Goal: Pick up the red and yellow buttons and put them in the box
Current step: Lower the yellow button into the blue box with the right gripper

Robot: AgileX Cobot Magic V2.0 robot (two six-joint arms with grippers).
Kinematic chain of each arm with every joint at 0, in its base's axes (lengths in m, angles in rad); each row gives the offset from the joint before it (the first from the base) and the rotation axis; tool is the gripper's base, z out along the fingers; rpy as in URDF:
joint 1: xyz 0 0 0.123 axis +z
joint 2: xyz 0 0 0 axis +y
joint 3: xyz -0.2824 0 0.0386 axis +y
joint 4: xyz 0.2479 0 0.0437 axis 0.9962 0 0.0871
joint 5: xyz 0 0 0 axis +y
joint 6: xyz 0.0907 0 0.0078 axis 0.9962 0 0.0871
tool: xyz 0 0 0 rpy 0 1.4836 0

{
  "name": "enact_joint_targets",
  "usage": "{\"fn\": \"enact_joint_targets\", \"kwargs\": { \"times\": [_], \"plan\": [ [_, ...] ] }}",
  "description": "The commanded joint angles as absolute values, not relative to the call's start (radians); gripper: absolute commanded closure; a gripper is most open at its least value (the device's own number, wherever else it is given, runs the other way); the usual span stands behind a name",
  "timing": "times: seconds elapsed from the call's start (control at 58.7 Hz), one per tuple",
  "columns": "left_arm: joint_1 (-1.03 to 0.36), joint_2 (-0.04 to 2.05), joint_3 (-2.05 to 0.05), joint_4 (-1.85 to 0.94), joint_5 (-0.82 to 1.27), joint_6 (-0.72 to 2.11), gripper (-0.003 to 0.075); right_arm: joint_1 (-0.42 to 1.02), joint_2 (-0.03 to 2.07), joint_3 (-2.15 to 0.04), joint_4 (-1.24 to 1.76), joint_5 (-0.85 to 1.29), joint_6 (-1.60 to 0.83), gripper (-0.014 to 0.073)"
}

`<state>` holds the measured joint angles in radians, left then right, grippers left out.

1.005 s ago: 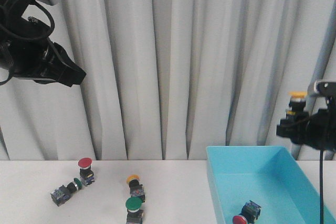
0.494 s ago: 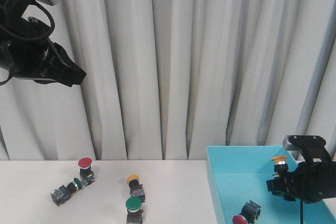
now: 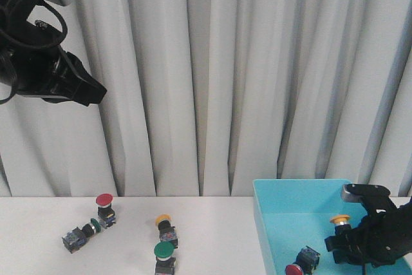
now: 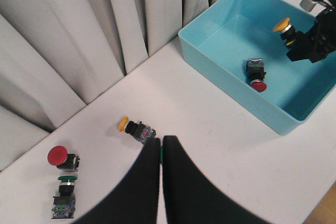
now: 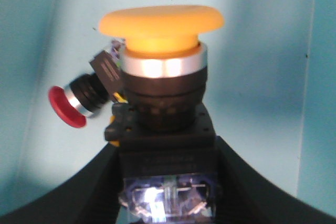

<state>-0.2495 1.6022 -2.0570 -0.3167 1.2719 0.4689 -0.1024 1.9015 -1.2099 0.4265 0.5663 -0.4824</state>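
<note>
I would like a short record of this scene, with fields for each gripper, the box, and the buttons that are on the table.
right gripper: shut on a yellow-capped push button, low inside the box
left gripper: shut, holds nothing, high above the table
box: large turquoise plastic bin; one red-capped button lies in it
white table: one red button, one yellow button, two green-capped buttons

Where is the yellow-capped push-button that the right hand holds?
In the front view it is at the right, inside the turquoise plastic box, above the red-capped button.
</note>
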Motion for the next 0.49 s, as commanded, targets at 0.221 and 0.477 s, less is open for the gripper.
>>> {"fn": "enact_joint_targets", "kwargs": {
  "times": [0.221,0.477],
  "plan": [
    [-0.254,1.569,-2.084,-0.352,1.249,0.459,0.0727,-0.109,1.873,-1.241,0.367,0.57,-0.446,0.0579],
    [-0.254,1.569,-2.084,-0.352,1.249,0.459,0.0727,-0.109,1.903,-1.241,0.366,0.6,-0.438,0.0508]
  ]
}}
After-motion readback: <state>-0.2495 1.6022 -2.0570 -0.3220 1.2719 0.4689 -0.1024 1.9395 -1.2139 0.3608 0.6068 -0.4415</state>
